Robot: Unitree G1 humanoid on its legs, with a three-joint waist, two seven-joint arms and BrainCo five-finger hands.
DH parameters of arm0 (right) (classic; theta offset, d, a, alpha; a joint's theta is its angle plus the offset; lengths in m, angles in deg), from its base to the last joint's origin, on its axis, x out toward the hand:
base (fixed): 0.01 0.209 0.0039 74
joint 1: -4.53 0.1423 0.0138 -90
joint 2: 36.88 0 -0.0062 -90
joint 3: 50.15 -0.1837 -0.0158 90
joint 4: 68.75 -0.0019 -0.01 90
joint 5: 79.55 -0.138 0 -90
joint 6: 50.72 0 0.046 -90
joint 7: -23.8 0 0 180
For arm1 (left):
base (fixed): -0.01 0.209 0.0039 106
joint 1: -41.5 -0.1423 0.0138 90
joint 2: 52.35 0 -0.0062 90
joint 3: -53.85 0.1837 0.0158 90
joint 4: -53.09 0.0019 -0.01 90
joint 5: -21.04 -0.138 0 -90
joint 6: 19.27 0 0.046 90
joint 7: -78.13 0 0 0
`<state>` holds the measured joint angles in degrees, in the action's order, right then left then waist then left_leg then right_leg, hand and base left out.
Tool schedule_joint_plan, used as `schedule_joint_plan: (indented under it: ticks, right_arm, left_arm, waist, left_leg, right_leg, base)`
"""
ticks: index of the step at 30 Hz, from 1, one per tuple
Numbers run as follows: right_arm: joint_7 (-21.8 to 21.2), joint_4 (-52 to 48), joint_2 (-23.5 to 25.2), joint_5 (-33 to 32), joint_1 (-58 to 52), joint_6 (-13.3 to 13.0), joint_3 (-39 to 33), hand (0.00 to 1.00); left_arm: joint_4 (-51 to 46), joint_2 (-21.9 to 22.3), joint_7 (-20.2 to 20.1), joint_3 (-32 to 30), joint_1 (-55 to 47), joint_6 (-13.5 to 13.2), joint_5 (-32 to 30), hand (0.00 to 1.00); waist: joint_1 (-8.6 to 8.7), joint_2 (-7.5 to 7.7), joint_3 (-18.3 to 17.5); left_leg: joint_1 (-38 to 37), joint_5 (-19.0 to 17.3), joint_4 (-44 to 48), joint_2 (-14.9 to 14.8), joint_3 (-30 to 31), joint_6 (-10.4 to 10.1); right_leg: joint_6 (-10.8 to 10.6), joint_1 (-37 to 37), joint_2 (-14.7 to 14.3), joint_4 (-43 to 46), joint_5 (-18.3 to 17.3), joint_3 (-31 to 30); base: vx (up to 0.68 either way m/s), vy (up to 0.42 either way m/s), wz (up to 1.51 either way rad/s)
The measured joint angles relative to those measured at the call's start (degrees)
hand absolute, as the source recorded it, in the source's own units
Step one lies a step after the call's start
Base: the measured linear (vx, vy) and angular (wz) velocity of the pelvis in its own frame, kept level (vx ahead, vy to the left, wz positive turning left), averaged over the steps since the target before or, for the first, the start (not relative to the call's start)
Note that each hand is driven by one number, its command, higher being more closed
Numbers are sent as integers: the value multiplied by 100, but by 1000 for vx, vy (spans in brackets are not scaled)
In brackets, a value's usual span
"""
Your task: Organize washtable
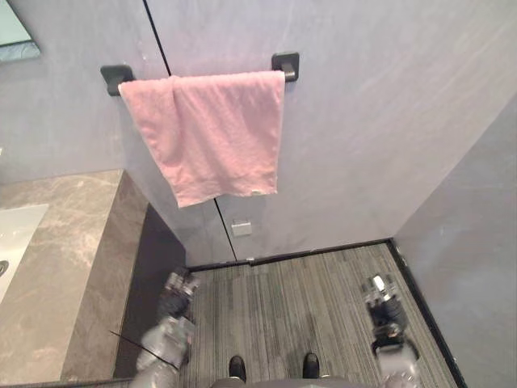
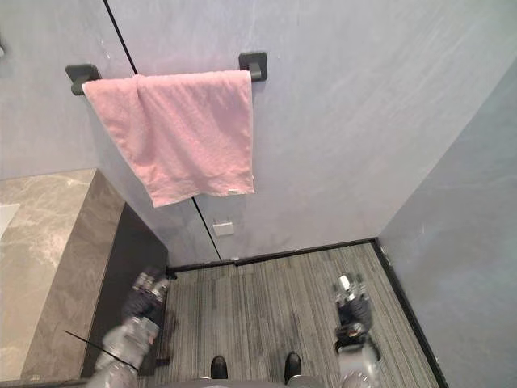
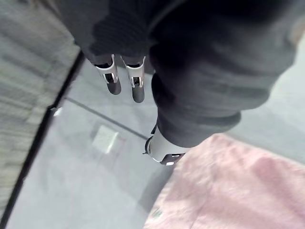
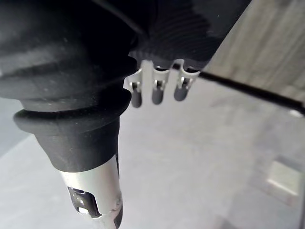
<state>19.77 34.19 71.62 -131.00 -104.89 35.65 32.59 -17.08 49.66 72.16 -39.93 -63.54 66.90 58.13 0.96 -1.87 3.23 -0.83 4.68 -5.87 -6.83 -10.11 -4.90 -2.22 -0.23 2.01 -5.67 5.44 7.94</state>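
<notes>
At the far left the marble washtable (image 1: pixel 60 242) is seen, with the white basin (image 1: pixel 16 234) set into it; no loose articles can be made out on the part of the top that shows. Beside its dark end panel the left hand (image 1: pixel 176 295) is held low over the striped floor, and in its wrist view the fingers (image 3: pixel 112 78) are seen straight and the thumb (image 3: pixel 164 152) apart from them, nothing being held. The pink towel (image 1: pixel 214 133) is draped over the wall rail between the left bracket (image 1: pixel 117 77) and the right bracket (image 1: pixel 286 63), well above both hands; it hangs askew, its lower edge slanted and one side lapped over the other. The straightening of this towel is not in hand now. It would be done best if both hands were raised together, the lower corners pinched rather than the middle, and the cloth spread sideways along the rail before being drawn down evenly, so that it is not dragged off. A small wall plate (image 1: pixel 241 229) sits below the towel. At the right the right hand (image 1: pixel 381 297) is held low as well, its fingers (image 4: pixel 157 88) extended and empty.
</notes>
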Motion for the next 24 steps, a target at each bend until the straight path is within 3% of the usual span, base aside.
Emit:
schedule_joint_plan:
  ticks: [4, 9, 11, 12, 13, 14, 15, 17, 19, 20, 23, 24]
  right_arm:
    - [-124, 469, 101, 126, -408, 293, 273, 0]
    - [-177, 481, 69, 254, -597, 413, 326, 0]
    - [-182, 398, 89, 253, -480, 400, 320, 0]
    - [-183, 360, 24, 250, -408, 392, 321, 0]
    - [-170, 367, 7, 250, -287, 396, 320, 0]
    - [-164, 358, 19, 249, -150, 363, 375, 0]
    - [-165, 399, 33, 254, -139, 365, 470, 0]
    - [-188, 479, 17, 330, -97, 363, 751, 0]
    - [-218, 544, -13, 513, 95, 366, 908, 0]
    - [-208, 710, -65, 596, 327, 378, 956, 0]
    - [-190, 847, -417, 604, 664, 389, 1006, 0]
    - [-199, 847, -554, 605, 799, 391, 1113, 0]
  left_arm:
    - [440, 494, -7, 187, -366, 123, 69, 0]
    - [908, 594, 30, 124, -573, 255, 259, 0]
    - [893, 560, 115, 123, -492, 277, 281, 0]
    - [821, 547, 149, 114, -415, 281, 270, 0]
    - [729, 571, 163, 108, -380, 277, 266, 0]
    - [534, 445, 209, 127, -230, 262, 263, 0]
    - [414, 365, 228, 91, -173, 234, 263, 0]
    - [181, 248, 228, 20, -183, 105, 266, 0]
    - [68, 240, 234, -101, -161, 7, 286, 0]
    - [153, 232, 266, -153, -105, -28, 337, 0]
    - [305, 555, 382, -139, -187, -46, 475, 0]
    - [438, 572, 453, -142, -220, -62, 513, 0]
  waist:
    - [38, 53, -62]
    - [24, 151, 46]
    - [-12, 172, 82]
    - [-45, 56, 117]
    - [-75, -11, 220]
    - [-32, 30, 358]
    - [-38, 128, 370]
    - [-44, 248, 323]
    - [-92, 332, 267]
    - [-223, 409, 180]
    - [-372, 171, 135]
    - [-454, 158, 135]
  left_leg:
    - [-232, -85, -2, 7, -127, 2]
    - [-253, -132, 1, -56, -380, -3]
    - [2, -108, 74, -90, -507, 30]
    - [205, -24, 187, -231, -504, 175]
    - [281, -21, 252, -309, -504, 192]
    - [437, -19, 458, -326, -336, 194]
    - [457, -10, 534, -293, -206, 195]
    - [657, 24, 717, -283, 80, 137]
    - [933, 137, 808, -275, 314, -22]
    - [1275, 277, 988, -262, 428, -88]
    - [1684, 301, 1421, -336, 615, -59]
    - [1914, 309, 1644, -434, 732, -70]
  right_leg:
    - [-12, -220, 17, 1, -56, -52]
    - [-13, -8, 4, 288, -142, -196]
    - [-437, 522, 41, 869, -339, -307]
    - [-846, 790, -15, 1267, -397, -400]
    - [-777, 1055, -32, 1908, -593, -517]
    - [-173, 1566, 166, 3864, -1235, -621]
    - [-206, 1585, 439, 4828, -1440, -723]
    - [-259, 1204, 877, 5500, -1534, -990]
    - [-233, 813, 1054, 5079, -1350, -1246]
    - [-606, 491, 922, 4251, -1486, -1446]
    - [-946, -203, 860, 2882, -2043, -1377]
    - [-917, -483, 830, 2337, -2314, -1108]
  base:
    - [12, 6, -13]
    - [-29, 1, -17]
    - [-47, 0, -20]
    - [-51, -25, -5]
    - [-74, -69, 26]
    - [-21, -123, 54]
    - [-12, -151, 68]
    - [-75, -267, 69]
    - [-90, -305, 59]
    - [-122, -372, 40]
    - [-132, -318, 30]
    - [-109, -213, 25]
